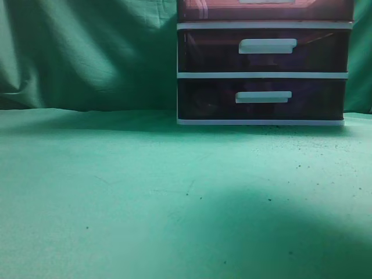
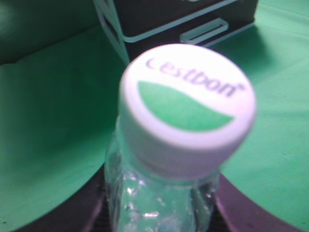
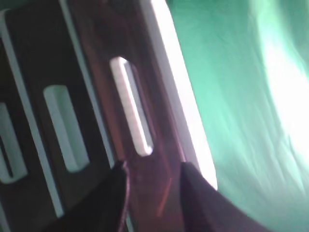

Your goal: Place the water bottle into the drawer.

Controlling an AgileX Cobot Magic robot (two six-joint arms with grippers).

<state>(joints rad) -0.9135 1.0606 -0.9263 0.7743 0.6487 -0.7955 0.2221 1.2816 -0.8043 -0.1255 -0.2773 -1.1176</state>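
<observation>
The water bottle point(image 2: 181, 111), clear with a white cap marked in green, fills the left wrist view. My left gripper point(image 2: 159, 215) is shut on its neck, dark fingers on both sides. The drawer point(image 1: 264, 9), purple-brown and topmost in the white-framed unit, is cut off by the upper edge of the exterior view. In the right wrist view the drawer front point(image 3: 159, 121) with its white bar handle point(image 3: 131, 106) is close ahead. My right gripper point(image 3: 153, 169) is open and empty, fingertips just short of the handle. Neither arm shows in the exterior view.
Two lower drawers point(image 1: 261, 49) point(image 1: 261, 99) with white handles sit under it. The unit point(image 2: 183, 19) stands at the back right of a green cloth-covered table point(image 1: 145, 192). A green cloth backdrop point(image 1: 87, 46) hangs behind.
</observation>
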